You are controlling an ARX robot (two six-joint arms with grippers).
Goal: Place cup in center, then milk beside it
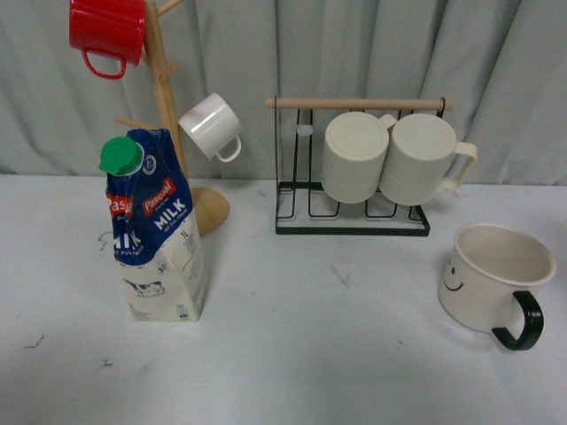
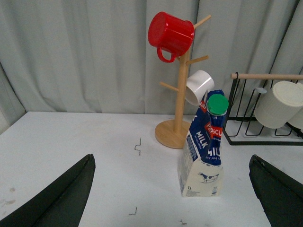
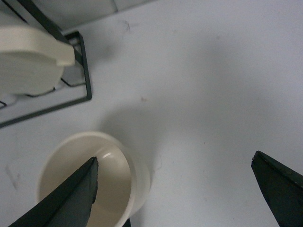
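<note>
The cup [image 1: 490, 274], a wide cream mug with a black handle and a smiley face, stands upright at the table's right side. The milk [image 1: 152, 228], a blue-and-white carton with a green cap, stands at the left front. Neither arm shows in the front view. My left gripper [image 2: 173, 189] is open, well above the table, with the milk [image 2: 204, 146] standing ahead between the line of its fingers, untouched. My right gripper [image 3: 175, 189] is open above the table; one finger [image 3: 71, 198] hangs over the cup's [image 3: 118, 165] open mouth, the other over bare table.
A wooden mug tree [image 1: 168, 115] behind the milk carries a red mug [image 1: 108, 31] and a small white mug [image 1: 211, 126]. A black wire rack [image 1: 354, 204] at the back holds two ribbed cream mugs [image 1: 354, 156]. A grey curtain closes the back.
</note>
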